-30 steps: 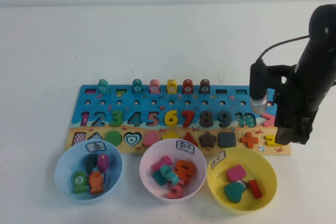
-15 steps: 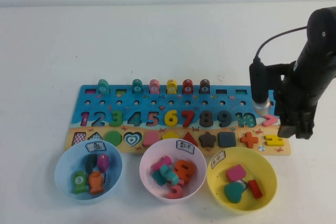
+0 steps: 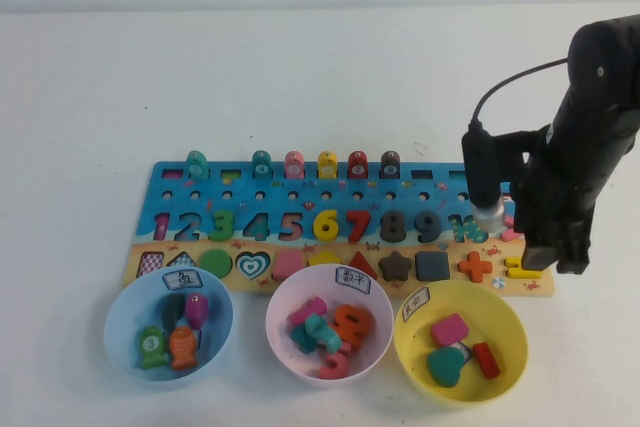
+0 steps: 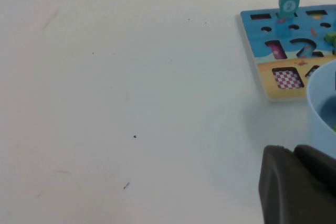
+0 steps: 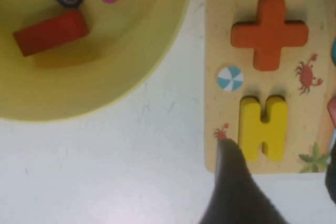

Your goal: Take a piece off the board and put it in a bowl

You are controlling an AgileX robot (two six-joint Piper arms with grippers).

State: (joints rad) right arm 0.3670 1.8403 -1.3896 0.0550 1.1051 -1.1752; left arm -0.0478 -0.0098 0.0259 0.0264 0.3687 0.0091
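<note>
The yellow equals-sign piece (image 3: 522, 269) lies in its slot at the right end of the board (image 3: 270, 247), next to the orange plus sign (image 3: 475, 266). My right gripper (image 3: 557, 259) hangs just above that end, open and empty. In the right wrist view the piece (image 5: 263, 128) lies between the two fingers of the gripper (image 5: 281, 156), near the board's edge. The yellow bowl (image 3: 510, 322) stands in front of the board; its wall shows in the right wrist view (image 5: 131, 51). My left gripper (image 4: 294, 153) is outside the high view, shut and empty, well in front of the board's left end.
A pink bowl (image 3: 283, 309) with number pieces and a light blue bowl (image 3: 120, 309) with fish stand in front of the board. The yellow bowl holds a pink piece (image 3: 450, 329), a teal heart (image 3: 445, 365) and a red block (image 3: 486, 359).
My right arm has shifted slightly left and lower over the board's right end. The equals piece is still in its slot.
</note>
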